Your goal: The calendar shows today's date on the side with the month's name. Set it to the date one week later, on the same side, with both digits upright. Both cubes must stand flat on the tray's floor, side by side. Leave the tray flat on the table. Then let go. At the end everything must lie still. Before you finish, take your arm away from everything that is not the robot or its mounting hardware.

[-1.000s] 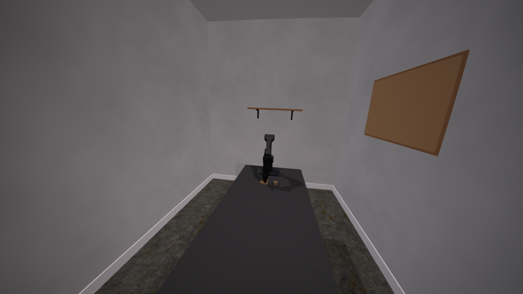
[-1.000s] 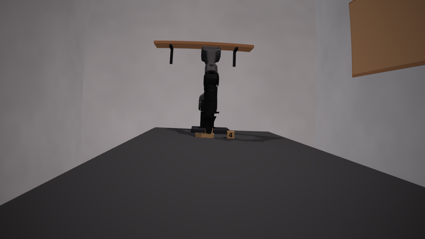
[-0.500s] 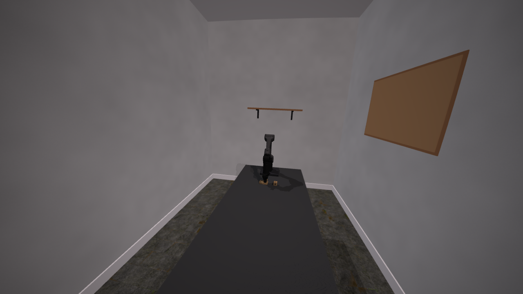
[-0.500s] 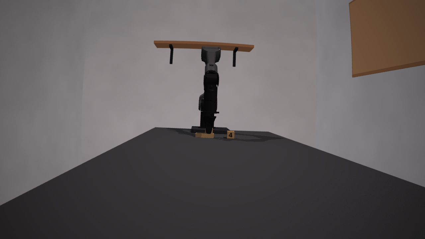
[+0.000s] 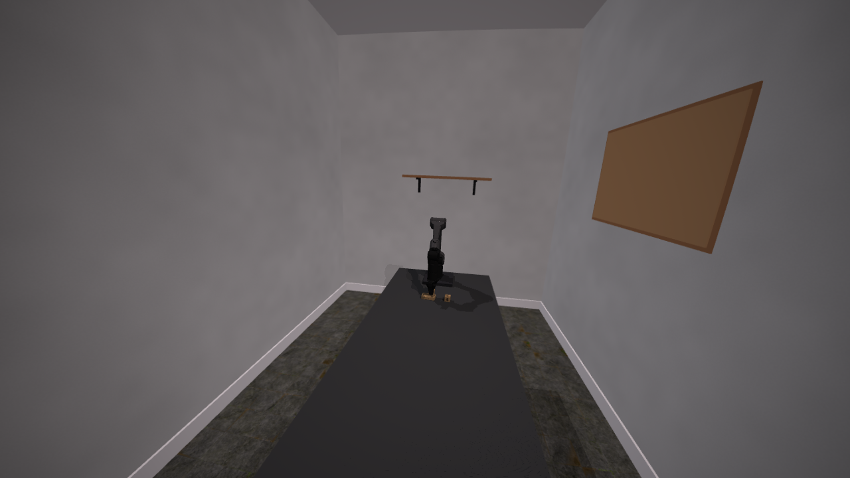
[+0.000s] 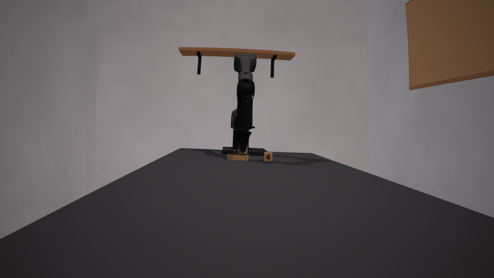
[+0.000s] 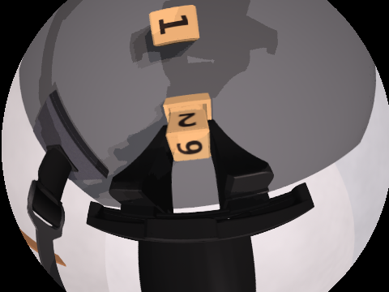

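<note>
Holding recorded: one wooden cube, 2 displayed, clamped by the gripper at the tray; floor contact undetermined. Second cube, marked 4 and 1, placed on the table, apart from the tray.

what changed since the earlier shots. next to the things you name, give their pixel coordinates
The black gripper (image 5: 431, 293) (image 6: 243, 151) (image 7: 189, 130) rose slightly, lifting the light wooden numbered cube (image 5: 434, 291) (image 6: 246, 150) (image 7: 188, 146) between its fingers. No release shows. The shallow wooden tray (image 5: 425, 297) (image 6: 237, 157) (image 7: 187, 97) and loose wooden cube (image 5: 447, 298) (image 6: 268, 156) (image 7: 174, 25) stayed put.
</note>
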`<action>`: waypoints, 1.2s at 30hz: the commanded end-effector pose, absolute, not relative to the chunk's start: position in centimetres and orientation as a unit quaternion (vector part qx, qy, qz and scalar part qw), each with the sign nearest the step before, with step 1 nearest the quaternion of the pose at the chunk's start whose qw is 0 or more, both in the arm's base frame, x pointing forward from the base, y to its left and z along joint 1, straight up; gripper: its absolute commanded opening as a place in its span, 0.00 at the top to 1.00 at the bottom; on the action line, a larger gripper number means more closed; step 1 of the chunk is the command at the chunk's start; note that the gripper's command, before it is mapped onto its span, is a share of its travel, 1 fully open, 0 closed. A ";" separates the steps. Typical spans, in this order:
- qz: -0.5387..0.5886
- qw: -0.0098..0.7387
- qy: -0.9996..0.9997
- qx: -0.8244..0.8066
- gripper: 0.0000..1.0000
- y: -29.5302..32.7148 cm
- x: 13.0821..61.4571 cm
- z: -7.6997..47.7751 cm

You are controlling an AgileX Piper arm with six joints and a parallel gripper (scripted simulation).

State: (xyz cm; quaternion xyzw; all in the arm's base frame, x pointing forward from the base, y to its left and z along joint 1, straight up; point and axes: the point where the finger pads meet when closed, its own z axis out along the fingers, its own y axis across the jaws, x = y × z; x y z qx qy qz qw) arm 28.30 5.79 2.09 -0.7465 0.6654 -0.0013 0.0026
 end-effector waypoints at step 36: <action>-0.002 0.004 0.665 -0.747 0.64 -6.8 29.8 9.7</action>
